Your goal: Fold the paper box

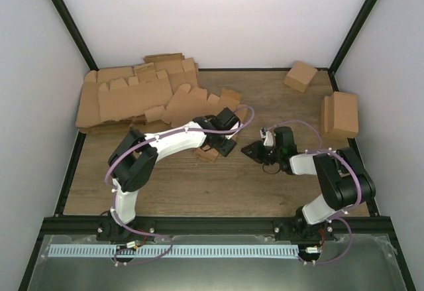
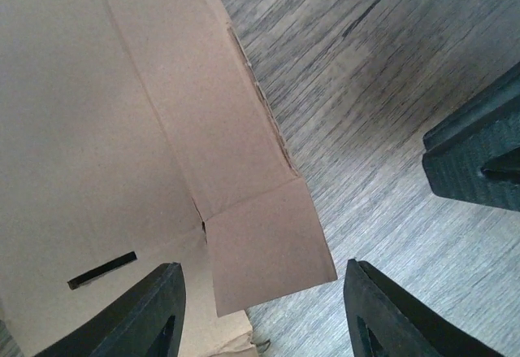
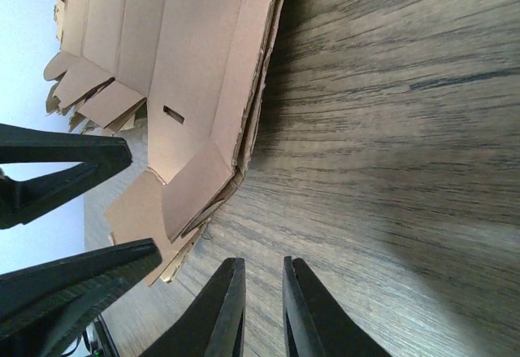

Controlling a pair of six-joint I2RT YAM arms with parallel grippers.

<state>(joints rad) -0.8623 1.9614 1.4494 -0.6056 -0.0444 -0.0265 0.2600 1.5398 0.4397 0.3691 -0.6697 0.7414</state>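
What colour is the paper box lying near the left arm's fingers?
The paper box is plain brown, with no print; the left wrist view shows it best.

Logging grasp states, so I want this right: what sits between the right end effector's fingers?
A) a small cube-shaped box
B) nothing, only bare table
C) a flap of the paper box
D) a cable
B: in the right wrist view the right end effector has its fingers barely parted, with only the wood table showing in the gap. The paper box lies ahead of the tips.
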